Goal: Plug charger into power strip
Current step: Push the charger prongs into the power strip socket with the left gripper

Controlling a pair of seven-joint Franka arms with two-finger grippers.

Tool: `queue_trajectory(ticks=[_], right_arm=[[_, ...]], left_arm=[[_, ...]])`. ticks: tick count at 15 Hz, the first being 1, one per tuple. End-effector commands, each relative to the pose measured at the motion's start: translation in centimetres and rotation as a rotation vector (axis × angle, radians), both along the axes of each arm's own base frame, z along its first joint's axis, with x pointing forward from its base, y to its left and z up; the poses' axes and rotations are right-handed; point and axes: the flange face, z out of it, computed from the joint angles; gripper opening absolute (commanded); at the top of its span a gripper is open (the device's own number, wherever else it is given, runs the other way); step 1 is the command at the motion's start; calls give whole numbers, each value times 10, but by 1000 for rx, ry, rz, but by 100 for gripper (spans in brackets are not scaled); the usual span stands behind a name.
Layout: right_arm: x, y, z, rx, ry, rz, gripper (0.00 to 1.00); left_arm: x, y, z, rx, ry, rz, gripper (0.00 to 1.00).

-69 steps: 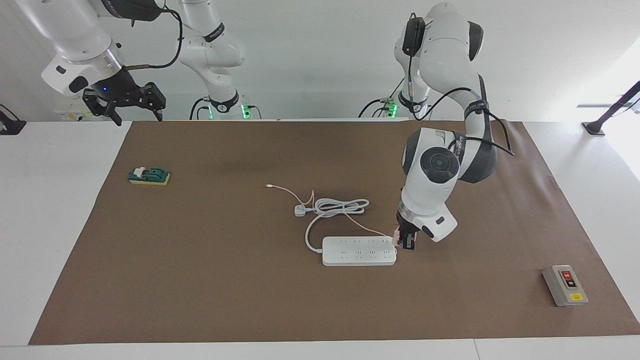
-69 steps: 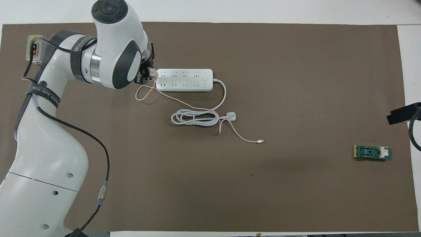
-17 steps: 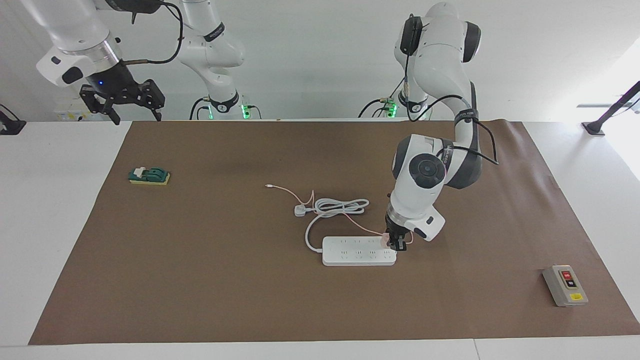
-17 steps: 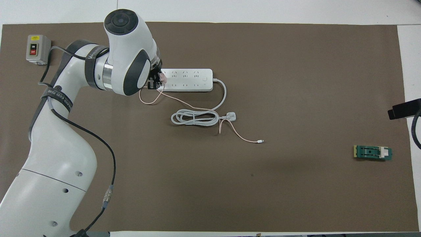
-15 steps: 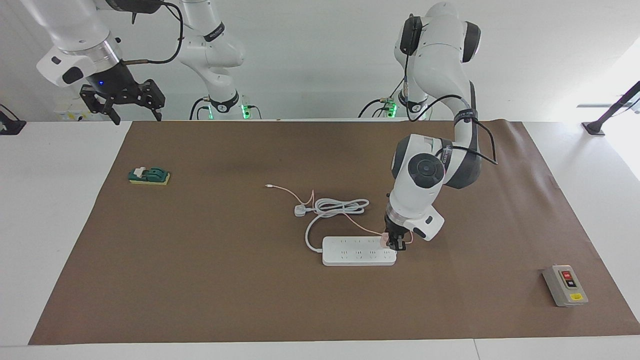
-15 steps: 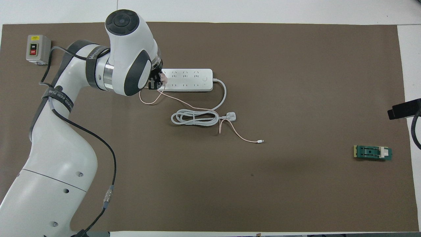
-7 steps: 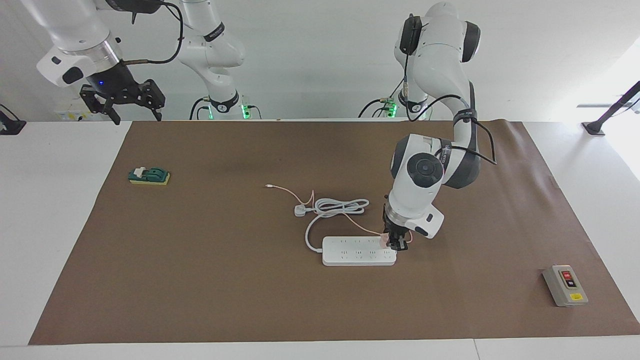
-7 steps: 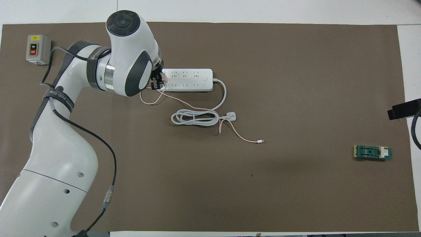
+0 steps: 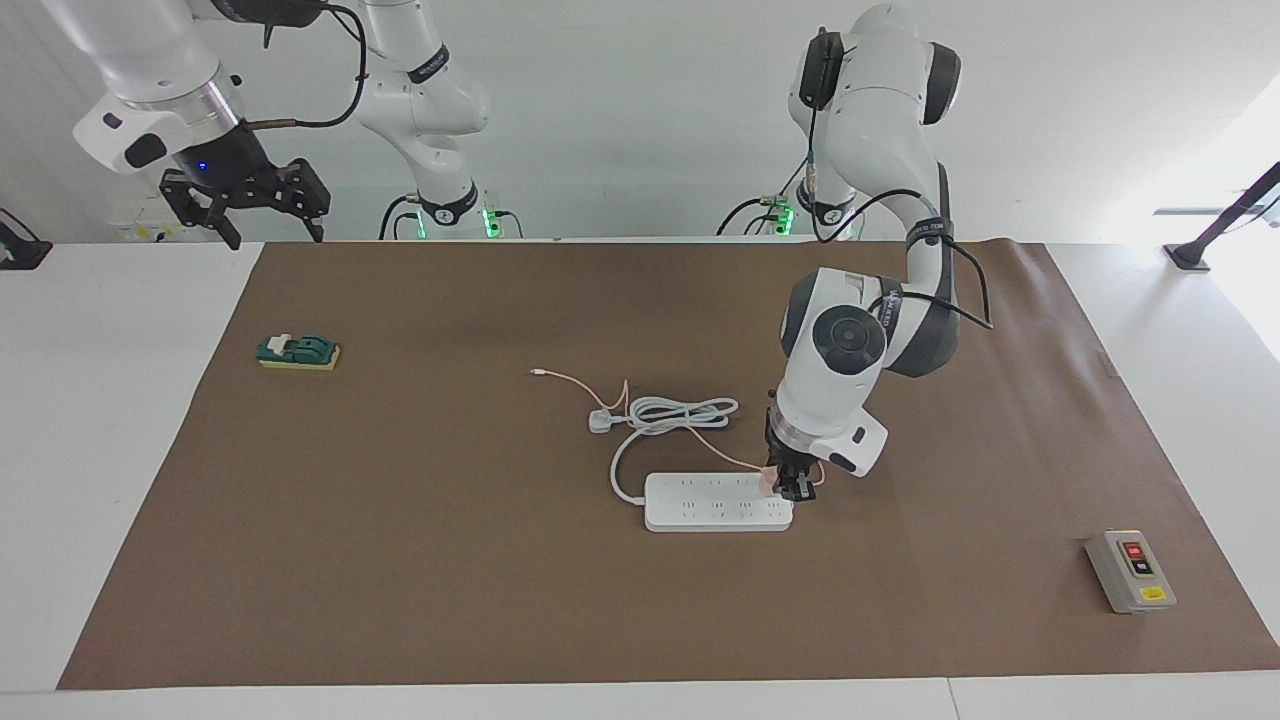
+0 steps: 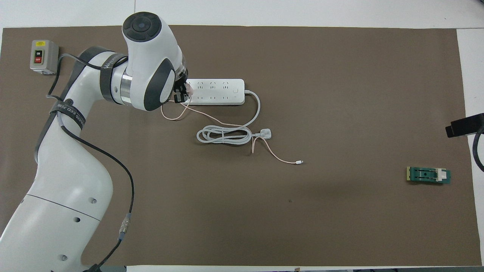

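- The left gripper is closed tight on the charger, a small pale-pink cube, and holds it low over the end socket of the power strip that lies toward the left arm's end of the table; whether the prongs have entered cannot be told.
- The charger looks light and rigid, with smooth plastic sides that could slip or twist under a push; the best hold is across two flat opposite faces, low on the body, so the prongs stay square to the slots.
- Its thin pink cable is limp and light; it loops beside the strip and trails toward the robots, so it should add little drag.
- The power strip lies flat near the middle of the brown mat, its long side along the mat's long edges; it looks light enough to slide or tip if pressed off-centre.
- Its thick white cord is coiled nearer to the robots, ending in a white plug.
- The right gripper waits wide open and empty, raised above the mat's end on the right arm's side, about midway between the long edges.
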Motion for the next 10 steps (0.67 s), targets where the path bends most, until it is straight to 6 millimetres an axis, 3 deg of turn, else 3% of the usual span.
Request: queue_trajectory(ticks=[1, 10], right_arm=[[-7, 1, 1, 18, 0, -11, 100], [-7, 1, 1, 18, -1, -11, 100]], left_arm=[[-9, 1, -56, 34, 57, -28, 0], [-16, 9, -61, 47, 104, -73, 0]])
